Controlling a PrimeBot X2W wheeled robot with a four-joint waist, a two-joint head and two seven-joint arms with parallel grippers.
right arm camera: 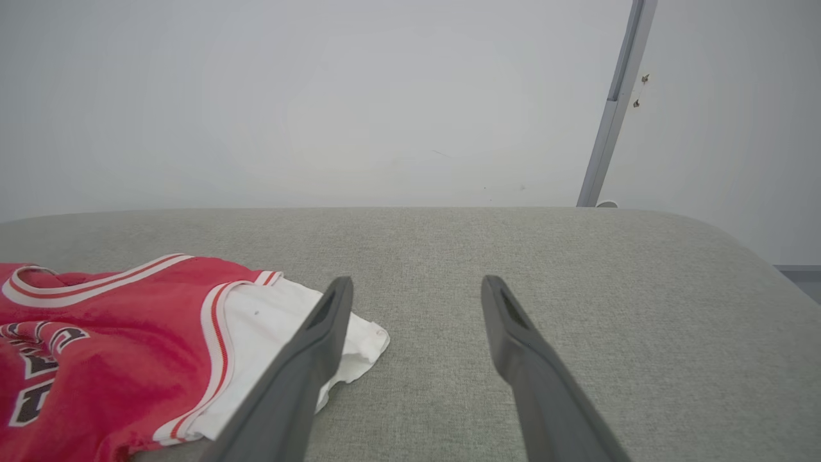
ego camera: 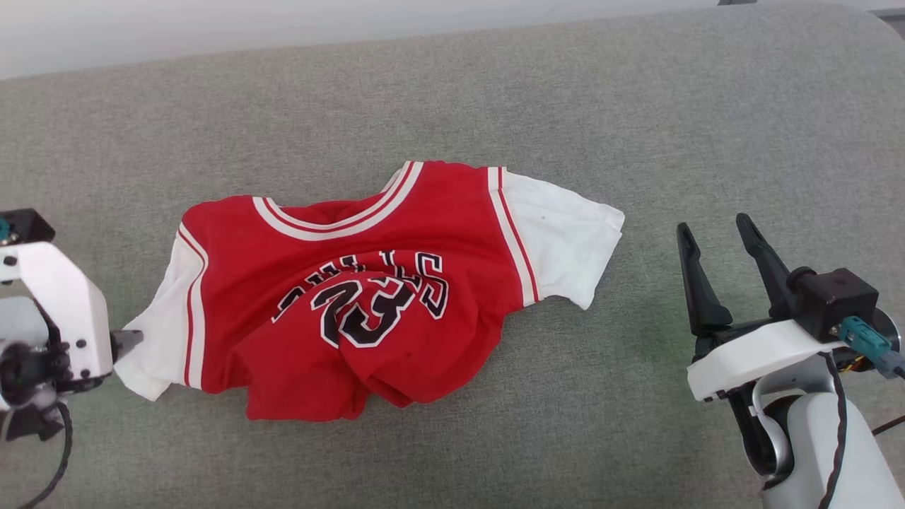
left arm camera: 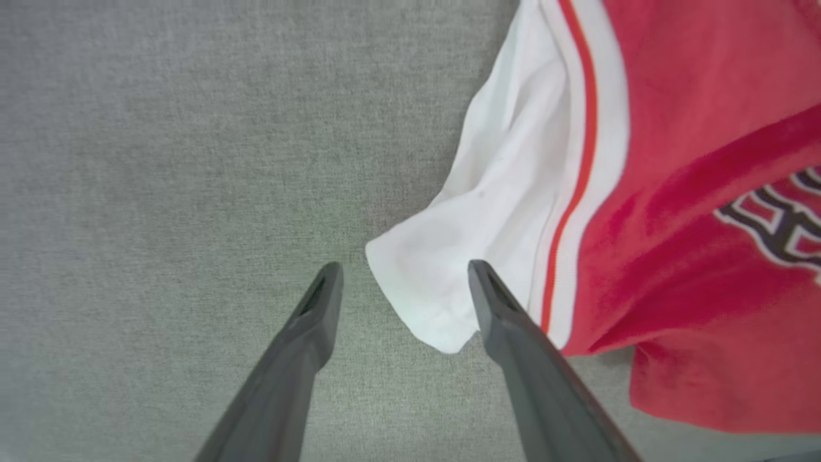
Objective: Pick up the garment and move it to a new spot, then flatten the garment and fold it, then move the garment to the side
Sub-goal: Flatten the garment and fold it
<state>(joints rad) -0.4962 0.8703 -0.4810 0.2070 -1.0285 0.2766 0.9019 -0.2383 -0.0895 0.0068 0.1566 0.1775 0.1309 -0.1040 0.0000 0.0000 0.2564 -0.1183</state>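
Nearest you on the left, your left jaws stand wide apart, gripping nothing, with the tip of a white sleeve [left arm camera: 449, 269] lying between them. The red shirt [ego camera: 353, 233] lies rumpled, number side up, mid-way across the grey fabric surface [ego camera: 636, 106]. On the right, your right jaws are spread wide and empty, apart from the other sleeve [ego camera: 565, 240].

garment [ego camera: 353, 297]: centre frame, rumpled on grey table [ego camera: 636, 106], "23" side up | right claw [ego camera: 713, 225]: lower right, fingers spread, apart from garment | left claw [ego camera: 127, 339]: left edge, tip at white sleeve
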